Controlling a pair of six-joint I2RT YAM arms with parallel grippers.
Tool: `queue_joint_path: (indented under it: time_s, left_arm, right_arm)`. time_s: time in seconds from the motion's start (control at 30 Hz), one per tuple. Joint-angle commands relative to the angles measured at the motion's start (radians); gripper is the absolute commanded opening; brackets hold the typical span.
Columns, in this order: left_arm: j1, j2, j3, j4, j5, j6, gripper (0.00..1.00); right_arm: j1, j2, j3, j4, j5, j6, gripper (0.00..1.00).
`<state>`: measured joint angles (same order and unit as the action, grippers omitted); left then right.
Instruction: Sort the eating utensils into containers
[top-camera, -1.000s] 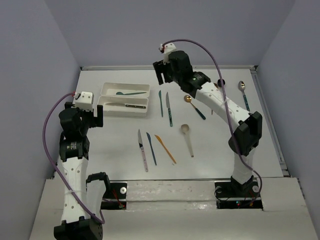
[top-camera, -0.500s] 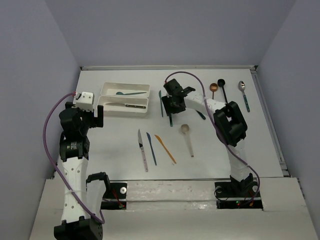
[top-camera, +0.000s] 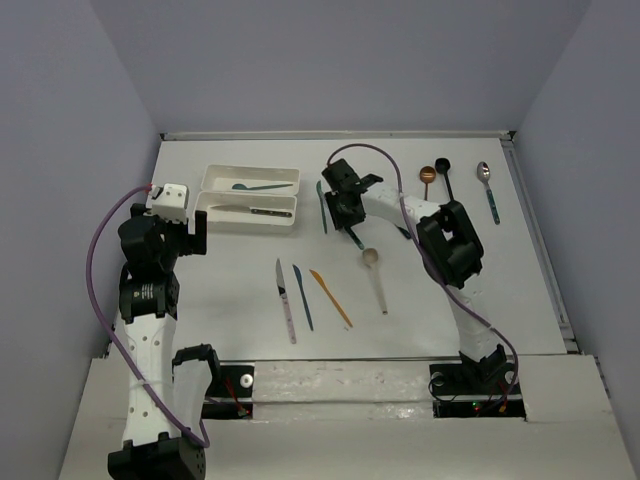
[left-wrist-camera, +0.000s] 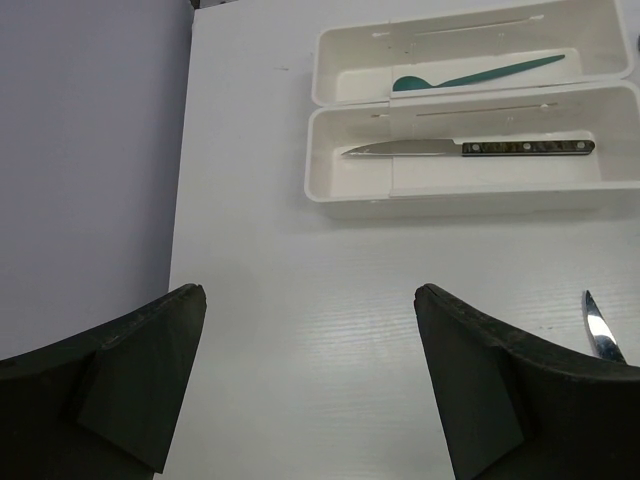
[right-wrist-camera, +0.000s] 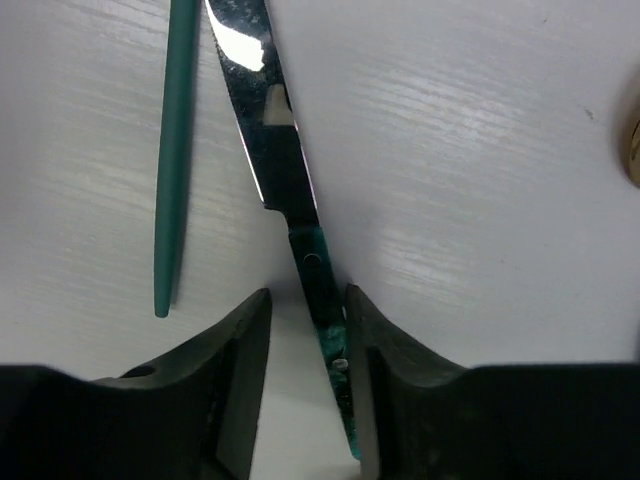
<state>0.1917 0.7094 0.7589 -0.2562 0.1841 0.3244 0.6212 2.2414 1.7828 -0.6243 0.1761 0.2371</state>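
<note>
The right gripper sits low over the white table. Its fingers are narrowly parted on either side of the handle of a teal-handled knife — a thin gap shows on one side, so nothing is clamped. A slim teal utensil lies just beside the blade. The left gripper hangs spread wide and empty near the two joined white trays — one holds a black-handled knife, the other a teal spoon.

No readable text, labels, brands or numbers; nothing legible anywhere
</note>
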Motion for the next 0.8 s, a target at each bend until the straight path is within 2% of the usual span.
queue_joint_path:
  time_s: [0.0,0.1,0.23,0.33,0.47,0.5,0.57,0.67,0.7,0.77]
  left_arm:
    - [0.008,-0.011,-0.012,0.021,0.014,0.01,0.99]
    - [0.006,-0.011,-0.02,0.028,0.006,0.013,0.99]
    - [0.008,-0.005,-0.059,0.069,-0.075,0.031,0.99]
    - [0.009,0.01,-0.09,0.112,-0.162,0.038,0.99]
    - [0.017,0.028,-0.141,0.205,-0.291,0.036,0.99]
    - [0.025,0.044,-0.147,0.213,-0.299,0.036,0.99]
    - [0.041,0.056,-0.144,0.213,-0.288,0.028,0.99]
    - [0.048,0.044,-0.145,0.213,-0.285,0.025,0.99]
    - [0.049,0.039,-0.148,0.215,-0.282,0.025,0.99]
    - [0.058,0.027,-0.151,0.218,-0.276,0.027,0.99]
  right_arm:
    - [-0.005,0.076,0.021,-0.044,0.08,-0.001,0.22]
    - [-0.005,0.06,0.035,-0.046,0.134,-0.004,0.0]
    - [-0.005,-0.011,0.113,-0.04,0.187,-0.018,0.0]
    - [0.005,-0.102,0.156,0.032,0.232,-0.085,0.0]
    - [0.109,-0.198,0.158,0.292,0.22,-0.339,0.0]
    - [0.177,-0.203,0.146,0.414,0.209,-0.484,0.0]
    - [0.271,-0.165,0.167,0.533,0.191,-0.71,0.0]
    - [0.316,-0.045,0.315,0.514,0.171,-0.824,0.0]
    - [0.325,0.056,0.449,0.465,0.166,-0.864,0.0]
    - [0.325,0.188,0.573,0.419,0.143,-0.9,0.0]
